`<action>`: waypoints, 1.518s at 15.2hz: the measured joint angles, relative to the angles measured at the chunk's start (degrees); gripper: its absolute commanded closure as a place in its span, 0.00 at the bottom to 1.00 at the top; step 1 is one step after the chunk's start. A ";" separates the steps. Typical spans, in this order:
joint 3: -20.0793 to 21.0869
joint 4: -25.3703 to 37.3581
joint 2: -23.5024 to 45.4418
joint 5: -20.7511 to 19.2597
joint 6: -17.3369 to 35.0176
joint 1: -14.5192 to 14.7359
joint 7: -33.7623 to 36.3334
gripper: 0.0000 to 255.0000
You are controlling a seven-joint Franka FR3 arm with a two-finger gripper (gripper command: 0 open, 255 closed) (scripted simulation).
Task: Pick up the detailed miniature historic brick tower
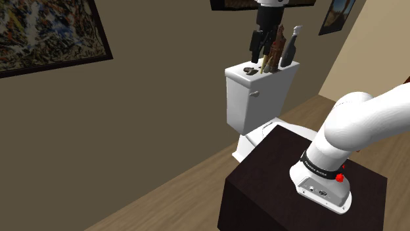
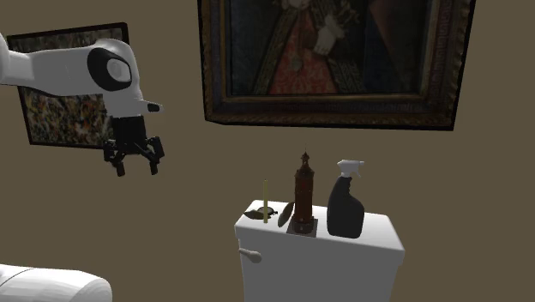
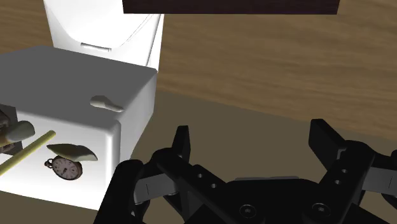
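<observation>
The gripper hangs in the air to the second exterior view's left of the white toilet tank, with its two fingers spread apart and nothing between them. The brown brick tower stands upright on the tank lid, between a slim yellow stick and a dark spray bottle. It is well apart from the gripper.

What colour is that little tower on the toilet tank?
The tower is reddish brown; the second exterior view shows it best.
</observation>
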 measured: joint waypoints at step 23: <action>-25.65 7.37 12.72 -12.60 15.16 -5.79 -30.93 0.00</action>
